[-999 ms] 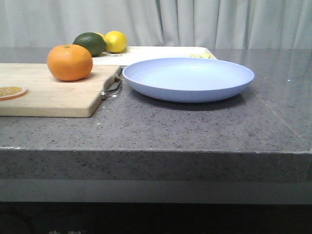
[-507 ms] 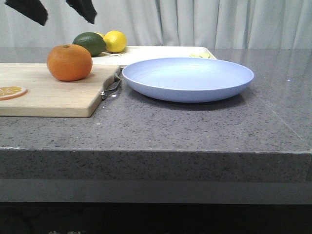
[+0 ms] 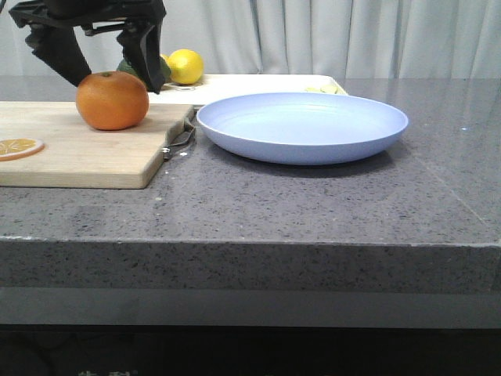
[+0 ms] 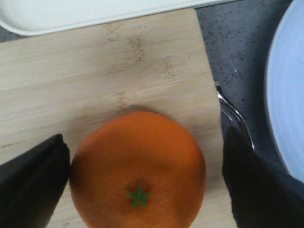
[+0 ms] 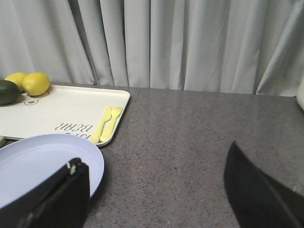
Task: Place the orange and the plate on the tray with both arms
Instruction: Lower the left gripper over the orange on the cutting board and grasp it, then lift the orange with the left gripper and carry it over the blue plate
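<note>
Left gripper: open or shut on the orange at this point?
Open. In the left wrist view the left gripper straddles the orange, which sits on the cutting board; a gap shows beside one finger.

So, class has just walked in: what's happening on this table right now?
The left gripper hangs open over the orange, one finger on each side, not yet closed on it. The orange sits on the wooden cutting board. The right gripper is open near the plate, which rests on the counter. The tray behind holds neither yet.
</note>
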